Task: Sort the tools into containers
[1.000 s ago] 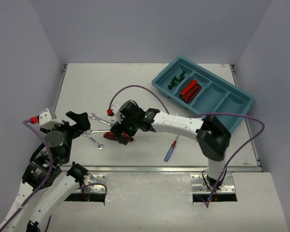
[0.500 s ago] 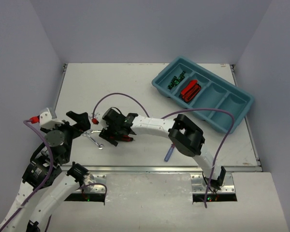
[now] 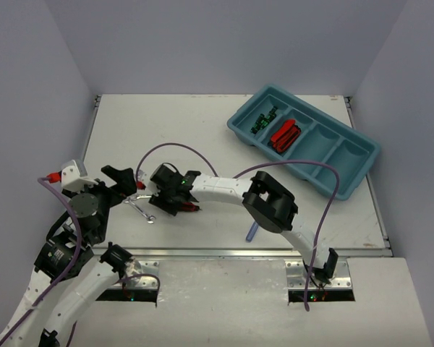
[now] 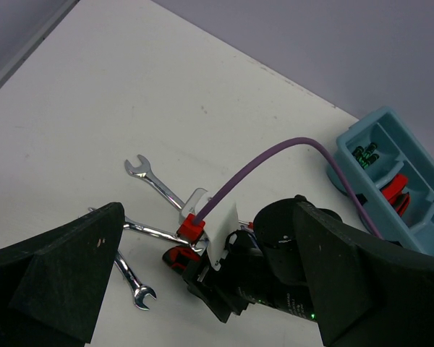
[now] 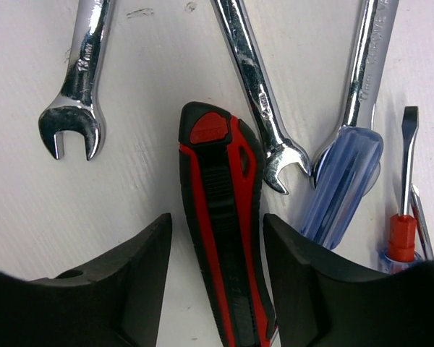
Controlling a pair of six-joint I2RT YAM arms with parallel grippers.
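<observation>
Your right gripper (image 5: 215, 289) sits directly over the red-and-black utility knife (image 5: 220, 188), fingers apart and holding nothing, one on each side of the handle. The knife lies flat on the bench (image 3: 202, 137). Its long axis runs straight down the gap between the fingers, so the closing direction crosses the handle's narrow width, which looks like the right line-up for a pinch. The margin is thin: a sliver of bench shows by the left finger, and the right finger seems almost against the handle's edge. Three silver wrenches fan out past the knife's far end, the left wrench (image 5: 79, 79), the middle wrench (image 5: 257, 87) and the right wrench (image 5: 365, 65). The middle one's open jaw is just beside the knife's right edge. A blue-handled screwdriver (image 5: 343, 181) lies just beyond that, so a sloppy close could drag a neighbour along. The left wrench carries stamped marks on its shank, too blurred to read, and so do the other two. Your left gripper (image 3: 126, 184) hangs wide open and empty just left of the pile, nearer the wrenches than the knife. The tray (image 3: 364, 173) is well apart, toward the far right corner. Red knives (image 3: 283, 135) lie in its second compartment from the left, beside what look like green-and-black batteries (image 3: 264, 119), so that is probably where this knife belongs.
</observation>
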